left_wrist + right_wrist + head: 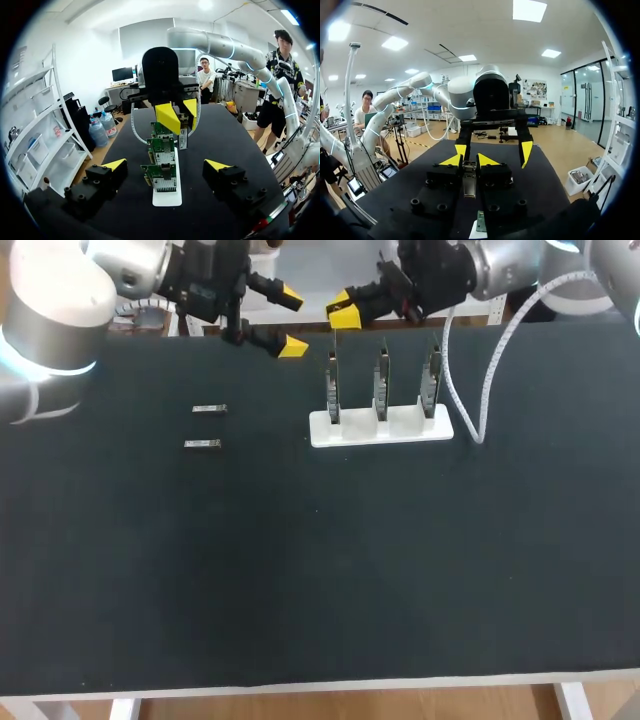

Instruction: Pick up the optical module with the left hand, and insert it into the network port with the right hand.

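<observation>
My right gripper (pixel 344 310) hovers above the far end of the white stand (pixel 380 428), shut on a small silver optical module (pixel 469 182) that sticks out between its yellow tips. The stand carries three upright green network cards (pixel 163 150); the row lies below and ahead of my left gripper (pixel 166 166). My left gripper (pixel 290 320) is open and holds nothing, just left of the right one and facing it. Two more optical modules (pixel 208 409) (pixel 201 444) lie flat on the black table, left of the stand.
A white cable (pixel 470 390) hangs from the right arm and loops down beside the stand's right end. The black table top (pixel 320 570) spreads out bare in front of the stand.
</observation>
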Available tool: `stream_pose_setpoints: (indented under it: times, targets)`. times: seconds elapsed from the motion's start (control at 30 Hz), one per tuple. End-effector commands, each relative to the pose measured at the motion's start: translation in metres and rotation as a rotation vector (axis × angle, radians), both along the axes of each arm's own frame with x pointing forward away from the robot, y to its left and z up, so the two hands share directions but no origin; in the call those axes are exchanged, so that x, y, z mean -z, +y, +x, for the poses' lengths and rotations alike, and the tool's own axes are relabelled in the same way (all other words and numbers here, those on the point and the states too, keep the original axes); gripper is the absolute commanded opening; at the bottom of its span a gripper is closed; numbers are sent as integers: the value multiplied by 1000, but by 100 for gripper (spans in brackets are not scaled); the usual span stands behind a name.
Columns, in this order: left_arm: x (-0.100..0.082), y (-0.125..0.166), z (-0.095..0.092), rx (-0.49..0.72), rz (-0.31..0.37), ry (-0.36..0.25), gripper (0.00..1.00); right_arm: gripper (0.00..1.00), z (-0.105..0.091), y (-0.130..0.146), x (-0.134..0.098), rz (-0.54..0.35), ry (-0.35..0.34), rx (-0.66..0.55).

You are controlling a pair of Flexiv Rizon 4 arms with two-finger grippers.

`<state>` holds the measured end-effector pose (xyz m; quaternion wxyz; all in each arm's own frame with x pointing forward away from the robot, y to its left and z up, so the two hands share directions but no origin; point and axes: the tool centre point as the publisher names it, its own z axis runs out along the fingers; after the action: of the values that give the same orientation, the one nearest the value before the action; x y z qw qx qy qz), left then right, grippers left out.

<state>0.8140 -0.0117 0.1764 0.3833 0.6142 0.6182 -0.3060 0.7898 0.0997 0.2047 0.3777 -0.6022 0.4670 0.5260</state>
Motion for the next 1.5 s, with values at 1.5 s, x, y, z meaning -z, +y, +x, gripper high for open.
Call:
stream_pose_setpoints:
  times: [1.5]
  targets:
    - [0, 0, -2, -4, 2, -2, 100, 0, 20, 3, 25, -15, 56, 12]
